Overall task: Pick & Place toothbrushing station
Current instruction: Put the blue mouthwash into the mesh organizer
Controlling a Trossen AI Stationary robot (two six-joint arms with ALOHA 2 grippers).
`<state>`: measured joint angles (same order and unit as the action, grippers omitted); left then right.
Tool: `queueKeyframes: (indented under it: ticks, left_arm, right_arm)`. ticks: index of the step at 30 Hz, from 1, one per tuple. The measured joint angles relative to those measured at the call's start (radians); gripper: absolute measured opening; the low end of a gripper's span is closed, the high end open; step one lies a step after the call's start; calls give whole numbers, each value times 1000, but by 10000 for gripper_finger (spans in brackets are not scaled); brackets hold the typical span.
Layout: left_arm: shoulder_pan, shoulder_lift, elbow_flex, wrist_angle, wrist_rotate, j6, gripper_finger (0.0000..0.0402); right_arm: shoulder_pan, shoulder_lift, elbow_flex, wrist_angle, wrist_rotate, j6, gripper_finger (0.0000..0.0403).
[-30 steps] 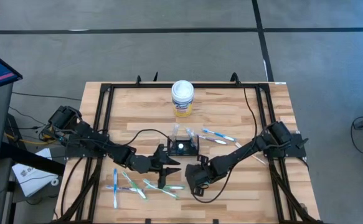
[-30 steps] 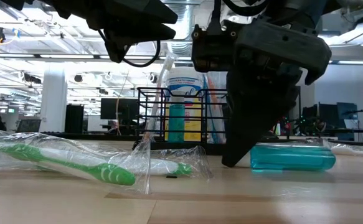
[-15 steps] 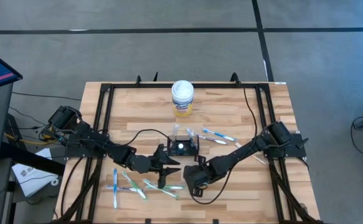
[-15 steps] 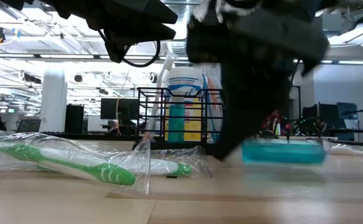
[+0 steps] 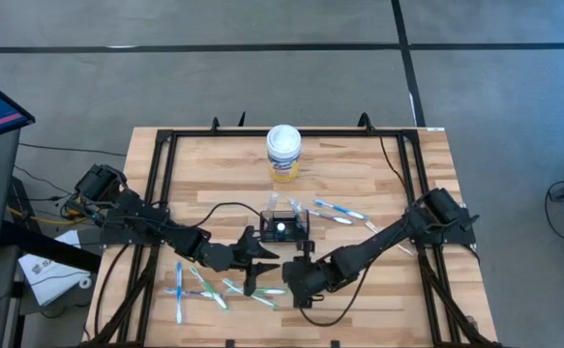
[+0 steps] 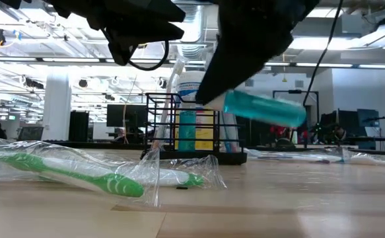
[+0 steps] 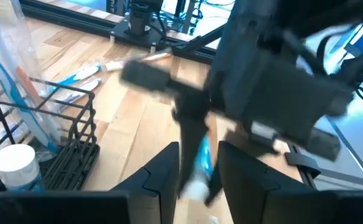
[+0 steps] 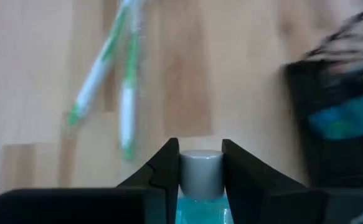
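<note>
The toothbrushing station (image 5: 283, 225), a black wire caddy, stands at mid-table with a small white-capped bottle (image 7: 16, 165) inside. My right gripper (image 5: 299, 282) is just near of it, shut on a teal bottle (image 6: 265, 109) with a grey cap. My left gripper (image 5: 259, 263) hovers open beside it to the left, nothing between its fingers (image 7: 162, 174). Wrapped green toothbrushes (image 6: 80, 173) lie flat on the table near the front left. My right gripper pinches the teal bottle between its two fingers (image 8: 162, 168) at the cap end (image 8: 201, 173), one finger on each side. The fingers slant down from the table's right. The bottle is lifted clear of the table and tilted, its body (image 6: 271, 110) sticking out sideways.
A white-lidded, yellow-labelled canister (image 5: 283, 153) stands at the far middle. More wrapped toothbrushes (image 5: 338, 211) lie right of the caddy, and several (image 5: 214, 288) near the front left. A black frame (image 5: 161, 193) runs round the table's edges.
My right gripper has risen and rolled, moving a little toward the table's left. The teal bottle, which lay on its side on the table, is now lifted clear and tilted.
</note>
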<state>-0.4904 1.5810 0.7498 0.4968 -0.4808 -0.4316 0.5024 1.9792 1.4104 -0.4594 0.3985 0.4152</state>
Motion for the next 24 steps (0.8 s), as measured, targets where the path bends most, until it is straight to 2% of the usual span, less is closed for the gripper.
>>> queueKeyframes:
  ticks: [8,18,24]
  left_arm:
    - [0,0,0,1,-5,0,106]
    - [0,1,0,2,-5,0,106]
    - [0,1,0,2,-5,0,106]
  right_arm:
    - [42,-101,-13,-18,227,1,85]
    - [38,-177,-101,88,385,11,85]
    - [27,-220,-160,175,418,-8,85]
